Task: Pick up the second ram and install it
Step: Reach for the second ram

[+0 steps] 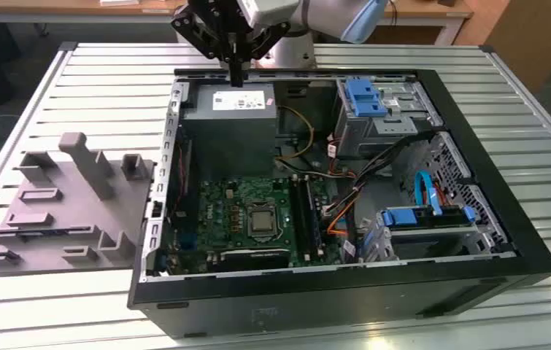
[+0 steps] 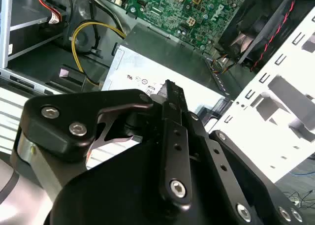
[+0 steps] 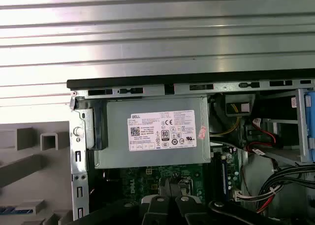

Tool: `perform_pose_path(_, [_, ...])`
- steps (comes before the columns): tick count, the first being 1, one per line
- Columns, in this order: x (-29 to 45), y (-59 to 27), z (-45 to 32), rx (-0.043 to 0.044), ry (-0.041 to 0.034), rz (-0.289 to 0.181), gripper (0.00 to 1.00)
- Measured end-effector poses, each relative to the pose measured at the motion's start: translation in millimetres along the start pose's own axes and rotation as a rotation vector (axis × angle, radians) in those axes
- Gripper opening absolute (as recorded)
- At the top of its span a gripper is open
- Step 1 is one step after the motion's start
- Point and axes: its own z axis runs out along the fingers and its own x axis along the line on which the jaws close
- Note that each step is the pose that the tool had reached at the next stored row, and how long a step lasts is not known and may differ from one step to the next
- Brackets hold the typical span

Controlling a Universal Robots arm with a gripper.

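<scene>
A thin dark blue strip, the second ram (image 1: 49,232), lies flat in a slot of the grey moulded fixture (image 1: 71,197) at the exterior view's left, outside the computer case. The first wrist view shows one end of the second ram (image 3: 12,210) on the fixture. My gripper (image 1: 239,79) hangs over the far edge of the grey power supply box (image 1: 228,127), well away from the ram. Its black fingers meet in one narrow tip, shut with nothing between them, as my gripper (image 2: 170,86) also appears in the second wrist view. In the first wrist view the gripper (image 3: 172,190) is over the green board.
The open black case (image 1: 353,292) holds the green motherboard (image 1: 226,211) with dark memory slots (image 1: 301,211), loose cables (image 1: 353,197) and blue drive bays (image 1: 365,95). The fixture has upright posts (image 1: 85,160). Everything stands on a ribbed metal table (image 1: 90,80).
</scene>
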Motion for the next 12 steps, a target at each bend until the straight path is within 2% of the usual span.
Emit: perform_pose_path(12, [0.2, 0.0, -0.1, 0.0002, 0.0, 0.0, 0.11])
